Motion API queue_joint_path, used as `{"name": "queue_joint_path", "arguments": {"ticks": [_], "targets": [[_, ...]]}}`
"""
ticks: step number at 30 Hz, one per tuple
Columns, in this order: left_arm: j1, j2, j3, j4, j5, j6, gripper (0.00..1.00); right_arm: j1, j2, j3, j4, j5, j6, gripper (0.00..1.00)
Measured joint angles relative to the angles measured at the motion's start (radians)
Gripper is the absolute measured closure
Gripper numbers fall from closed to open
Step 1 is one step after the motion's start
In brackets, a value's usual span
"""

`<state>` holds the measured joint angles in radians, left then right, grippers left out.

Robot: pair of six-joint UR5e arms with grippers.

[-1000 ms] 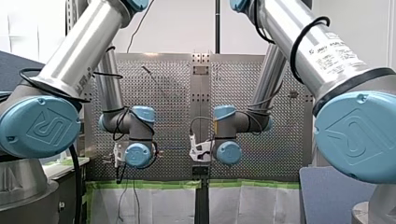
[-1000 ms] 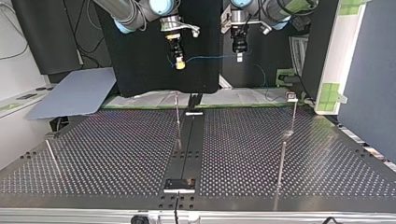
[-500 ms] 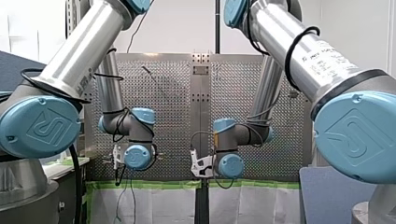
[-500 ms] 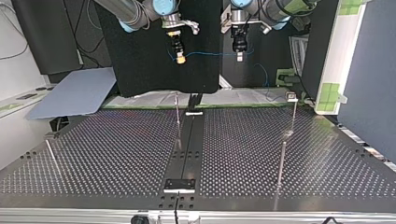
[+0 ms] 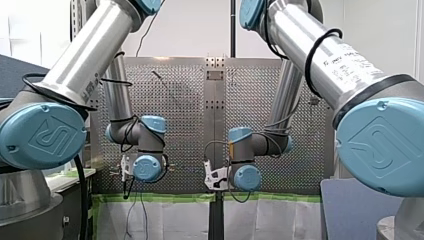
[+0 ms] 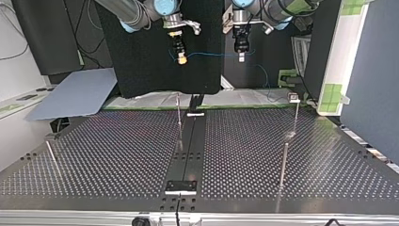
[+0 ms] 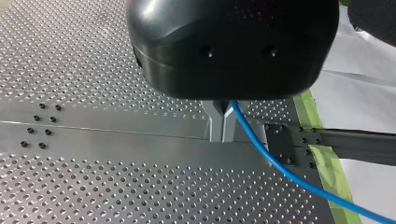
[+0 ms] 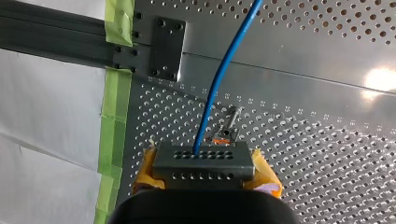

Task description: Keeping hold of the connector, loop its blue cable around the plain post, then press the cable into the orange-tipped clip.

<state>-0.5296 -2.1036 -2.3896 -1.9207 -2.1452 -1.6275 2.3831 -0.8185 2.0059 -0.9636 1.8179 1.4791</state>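
As the top view showed it, the perforated table [image 6: 117,155] lay broad and grey, with a dark rail [image 6: 190,141] running down its middle and thin upright posts [image 6: 284,162] standing well apart on it. I could not tell which of these was the plain one.

In the front view my left arm [image 5: 90,55] came in at the left and my right arm [image 5: 325,55] at the right. Both wrists hung low over the table's taped edge, near each other but apart.

In its own wrist view my right gripper [image 8: 203,173] was clamped on the connector [image 8: 203,157], a small metal block with rows of holes. Its yellow pads [image 8: 145,169] pressed against the block's two ends. Black with metal fingers, my left gripper [image 7: 224,126] had those fingers drawn together on the blue cable [image 7: 261,151], which ran out from between them.

In the top view the cable stretched nearly level through the air from one gripper to the other, well above the table. A further length trailed down past my left gripper toward that view's right. In the right wrist view it rose from the connector's face and ran on ahead over the table.

Beneath and just ahead of the connector, the orange-tipped clip [image 8: 229,125] stood on the table, apart from the cable. Green tape [image 8: 112,121] edged the table there.
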Motion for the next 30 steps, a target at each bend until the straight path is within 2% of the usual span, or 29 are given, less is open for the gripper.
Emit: {"name": "queue_joint_path", "arguments": {"ticks": [9, 11, 13, 16, 23, 26, 30], "targets": [[-0.002, 0.002, -0.002, 0.001, -0.002, 0.000, 1.00, 0.000, 0.000, 0.000, 0.000, 0.000, 0.000, 1.00], [-0.011, 0.011, -0.010, 0.002, -0.011, -0.001, 1.00, 0.000, -0.007, 0.002, 0.007, -0.006, 0.007, 1.00], [-0.023, 0.023, -0.015, -0.002, -0.023, -0.009, 1.00, 0.004, -0.017, -0.003, 0.018, -0.010, 0.018, 1.00], [-0.046, 0.047, -0.018, -0.021, -0.043, -0.025, 1.00, 0.011, -0.043, -0.024, 0.043, -0.009, 0.043, 1.00], [-0.053, 0.116, 0.000, -0.087, -0.063, -0.037, 1.00, 0.010, -0.117, -0.066, 0.117, -0.032, 0.116, 1.00], [-0.049, 0.144, 0.022, -0.116, -0.081, -0.037, 1.00, 0.007, -0.147, -0.086, 0.147, -0.036, 0.133, 1.00], [-0.046, 0.182, 0.057, -0.153, -0.115, -0.031, 1.00, 0.003, -0.186, -0.121, 0.186, -0.037, 0.138, 1.00]]}}
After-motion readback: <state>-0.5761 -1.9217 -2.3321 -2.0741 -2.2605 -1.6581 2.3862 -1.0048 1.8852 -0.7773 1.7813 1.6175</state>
